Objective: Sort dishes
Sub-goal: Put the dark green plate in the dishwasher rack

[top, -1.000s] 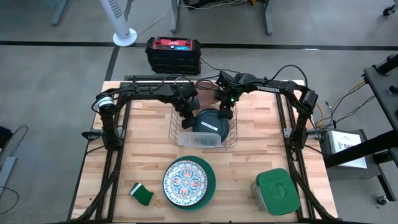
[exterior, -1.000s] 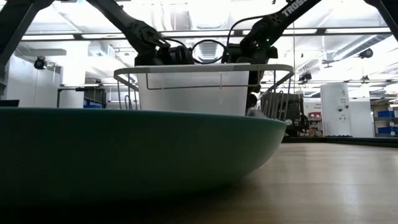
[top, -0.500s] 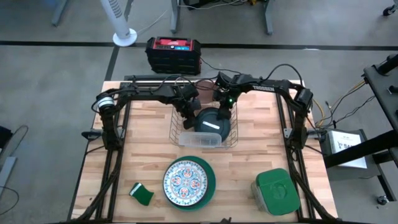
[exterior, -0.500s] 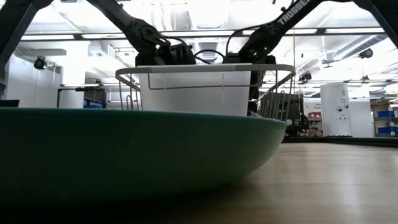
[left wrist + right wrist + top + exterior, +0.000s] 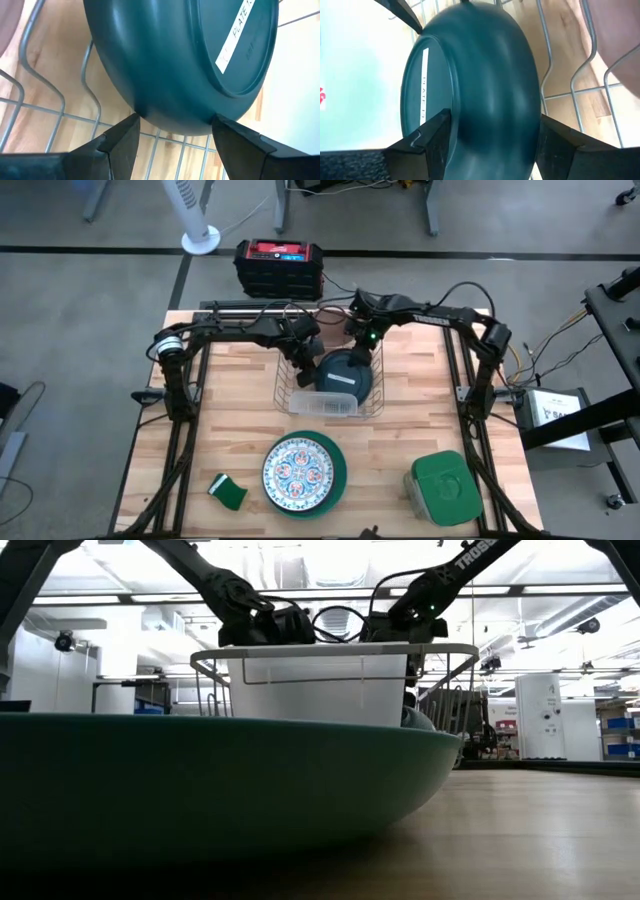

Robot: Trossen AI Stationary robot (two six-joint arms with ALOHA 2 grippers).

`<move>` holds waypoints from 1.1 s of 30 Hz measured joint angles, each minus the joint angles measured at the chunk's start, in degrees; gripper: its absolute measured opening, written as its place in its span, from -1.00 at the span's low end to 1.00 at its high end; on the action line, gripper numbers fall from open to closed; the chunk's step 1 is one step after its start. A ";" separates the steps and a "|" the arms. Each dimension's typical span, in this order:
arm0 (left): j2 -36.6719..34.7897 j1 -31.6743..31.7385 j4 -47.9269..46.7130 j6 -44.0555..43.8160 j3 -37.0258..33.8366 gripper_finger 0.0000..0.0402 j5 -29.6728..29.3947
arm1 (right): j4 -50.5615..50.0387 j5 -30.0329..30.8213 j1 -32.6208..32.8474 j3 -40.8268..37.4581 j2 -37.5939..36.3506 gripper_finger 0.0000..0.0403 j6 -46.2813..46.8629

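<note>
A dark teal plate [image 5: 345, 372] stands tilted on edge in the wire rack [image 5: 283, 385], its labelled underside [image 5: 235, 35] toward the rack's white tub [image 5: 322, 404]. My left gripper [image 5: 308, 370] comes at it from the far left and my right gripper [image 5: 366, 362] from the far right; the left is part open around it and the right is still closing on it. A salmon-pink curve [image 5: 620, 50] shows beside it in the rack. The white ornamented plate [image 5: 300, 472] lies on the bright teal-green plate [image 5: 340, 476] near the front edge. My left gripper has the dark teal plate's curved outer wall [image 5: 165, 115] between its two fingers, spanning the plate's depth at one edge. The fingers [image 5: 125, 137] slant down from the table's far left. The plate stays tilted inside the rack. My right gripper spans the plate's depth at its opposite edge, one finger [image 5: 437, 132] on the base side and one on the rim side, against the outer wall [image 5: 495, 100]. It slants down from the far right. Where the plate's lower edge rests is hidden.
A green sponge [image 5: 228, 492] lies at the front left and a square green-lidded container [image 5: 443, 488] at the front right. A red and black box [image 5: 280, 266] stands beyond the far edge. The teal-green plate [image 5: 200, 780] fills the low view's foreground.
My right gripper has shifted a little at the plate's far right side. The dark teal plate has tipped in the rack and shifted slightly toward the far right, and the rack has moved a little with it.
</note>
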 joint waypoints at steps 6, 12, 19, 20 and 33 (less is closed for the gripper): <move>-1.20 0.02 0.07 -0.26 0.05 0.15 -0.56 | 0.21 0.21 -0.11 0.39 -2.01 0.05 0.15; -3.49 0.15 -0.21 -0.18 0.05 0.15 -1.25 | -0.07 0.62 -0.11 1.26 -4.05 0.04 -0.25; -5.14 0.17 -0.86 0.07 0.05 0.15 -1.05 | -0.31 2.56 -0.07 1.60 -6.98 0.04 -0.40; -5.35 0.17 -1.15 0.09 0.05 0.15 -1.02 | -0.26 3.35 -0.07 1.60 -7.68 0.04 -0.38; -9.60 0.04 -0.41 0.02 0.05 0.15 -1.46 | -0.05 6.14 -0.11 1.56 -15.97 -0.45 -0.61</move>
